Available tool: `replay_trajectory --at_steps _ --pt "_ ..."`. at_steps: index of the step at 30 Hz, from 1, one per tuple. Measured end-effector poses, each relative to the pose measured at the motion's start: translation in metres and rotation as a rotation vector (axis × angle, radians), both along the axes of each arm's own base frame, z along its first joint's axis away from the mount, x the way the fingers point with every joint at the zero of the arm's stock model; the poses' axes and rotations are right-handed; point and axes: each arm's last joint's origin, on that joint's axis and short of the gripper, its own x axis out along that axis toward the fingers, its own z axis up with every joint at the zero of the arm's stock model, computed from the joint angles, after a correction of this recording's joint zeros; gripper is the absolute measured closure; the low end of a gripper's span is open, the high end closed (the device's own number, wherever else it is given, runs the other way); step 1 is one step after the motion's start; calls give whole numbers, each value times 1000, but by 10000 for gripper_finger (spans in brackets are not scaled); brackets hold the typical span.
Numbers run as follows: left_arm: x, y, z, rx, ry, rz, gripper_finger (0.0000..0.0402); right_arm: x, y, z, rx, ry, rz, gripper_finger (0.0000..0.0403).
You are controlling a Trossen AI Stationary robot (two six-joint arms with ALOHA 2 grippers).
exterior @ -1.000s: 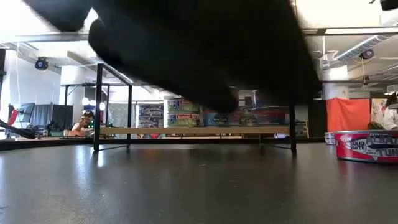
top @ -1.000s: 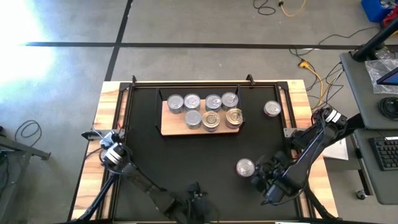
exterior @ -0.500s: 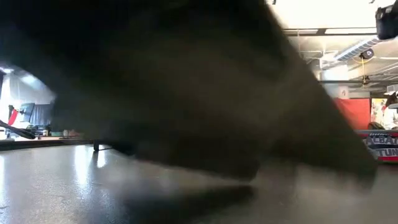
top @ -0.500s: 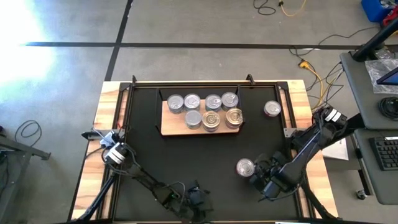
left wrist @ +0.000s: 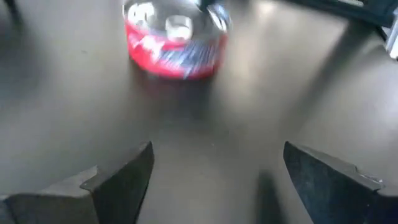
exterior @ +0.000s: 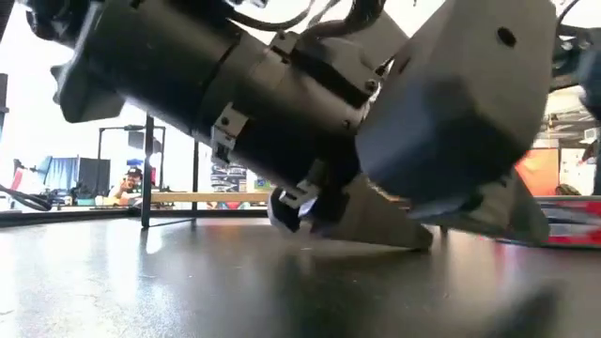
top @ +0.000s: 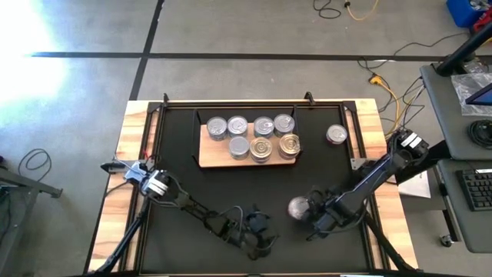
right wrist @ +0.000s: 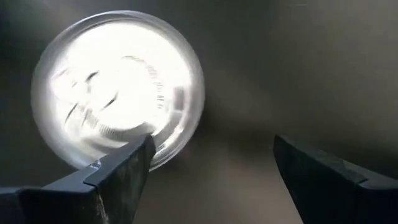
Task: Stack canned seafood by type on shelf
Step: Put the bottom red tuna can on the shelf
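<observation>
Both dark two-finger grippers gape wide, empty: right gripper [top: 311, 218] just beside the short red-sided silver-topped tin [top: 299, 207], left gripper [top: 265, 235] facing it.

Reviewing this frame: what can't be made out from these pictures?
- Low view: the left arm's dark housing fills the middle, hiding most of the light-wood shelf and its tins.
- Low view: a red-sided tin at the right edge is blurred and cut off; label unreadable.
- Right wrist view: glare washes out the shiny silver tin top; its type cannot be told.
- High view: whether the right gripper touches that tin is too small to tell.
</observation>
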Motion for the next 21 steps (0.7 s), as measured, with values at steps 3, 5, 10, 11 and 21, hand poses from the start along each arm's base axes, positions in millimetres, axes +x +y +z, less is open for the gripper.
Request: replay_trajectory --at_steps 3,5,10,11,21 --pt "1 3 1 33 -7 15 53 15 8 2 85 -128 49 78" --pt "1 4 1 61 2 7 53 23 14 9 101 -201 112 78" --pt "3 3 -5 87 14 -5 53 25 14 25 47 -193 136 73" --pt "4 3 -7 90 16 -5 53 22 12 25 21 -164 116 72" --pt "16 7 -11 162 22 22 53 14 -11 1 -23 -150 -149 78"
